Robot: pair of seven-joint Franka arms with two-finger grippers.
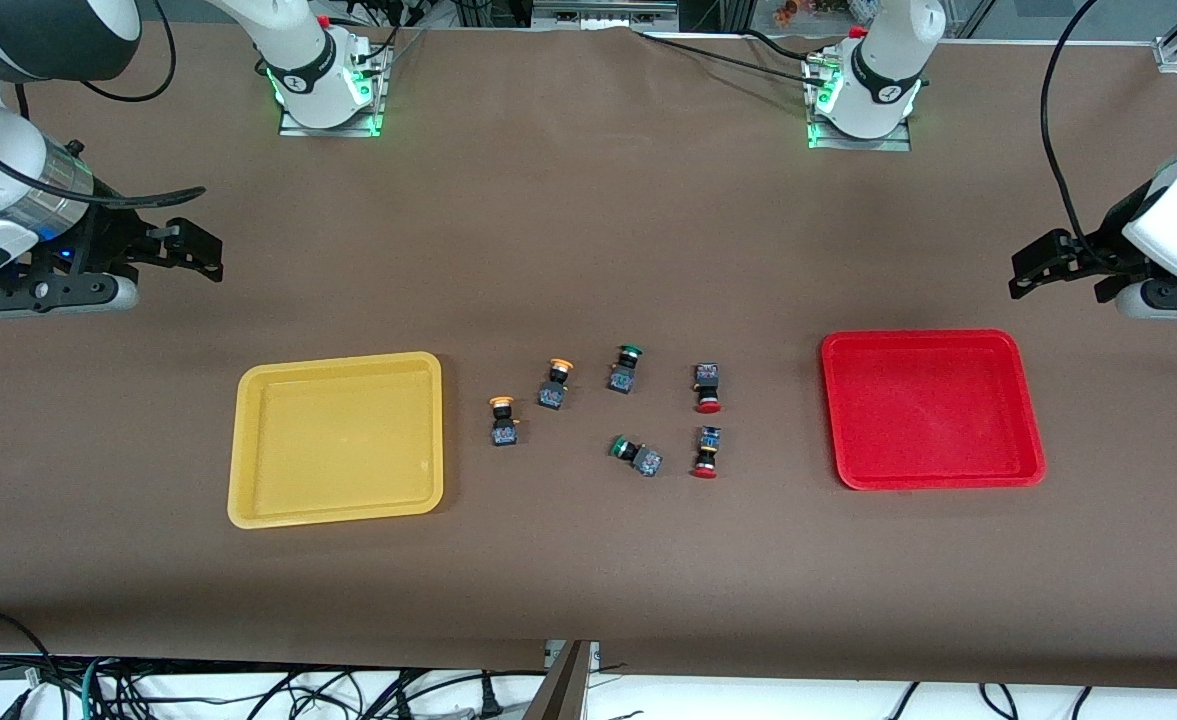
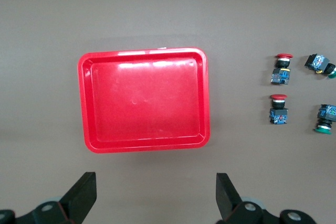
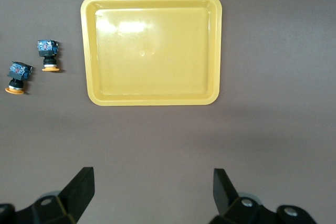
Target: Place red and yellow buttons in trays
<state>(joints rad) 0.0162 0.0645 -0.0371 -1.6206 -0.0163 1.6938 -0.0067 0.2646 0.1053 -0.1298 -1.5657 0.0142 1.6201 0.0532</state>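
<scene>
While both arms wait raised at their own ends of the worktop point(image 1: 588, 560), neither tool holds anything. Left tool point(image 2: 156, 195) hangs wide open over bare cloth just beside the red tray point(image 1: 932, 408). Right tool point(image 3: 153, 192) likewise wide open, over bare cloth near the yellow tray point(image 1: 338, 438). Both trays hold nothing. All six buttons lie on the worktop between the trays: two yellow buttons point(image 1: 503, 420) point(image 1: 555, 383) toward the yellow tray, two red buttons point(image 1: 707, 388) point(image 1: 707, 452) toward the red tray, two green buttons point(image 1: 625, 367) point(image 1: 636, 454) between those pairs.
</scene>
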